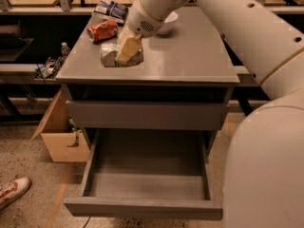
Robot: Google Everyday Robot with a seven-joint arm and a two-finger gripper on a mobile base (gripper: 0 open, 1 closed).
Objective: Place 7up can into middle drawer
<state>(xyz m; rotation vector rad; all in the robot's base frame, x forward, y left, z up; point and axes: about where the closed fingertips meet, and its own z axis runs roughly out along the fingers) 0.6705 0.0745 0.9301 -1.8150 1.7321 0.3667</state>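
The 7up can [109, 56], dented and silvery-white with green marks, is at the front left of the grey cabinet top [190, 56]. My gripper [127, 50] comes down on it from above, its yellowish fingers [129, 47] closed across the can's middle. I cannot tell whether the can rests on the top or is just off it. The middle drawer [147, 208] is pulled wide open below, and its bare grey inside shows. My arm [247, 27] reaches in from the right.
An orange-red can [102, 31] lies behind the 7up can. A white bowl [167, 22] and a blue bag [110, 8] sit at the back. The closed upper drawer front [147, 115] is above the open one. A cardboard box [59, 137] and a shoe [12, 191] are on the floor at the left.
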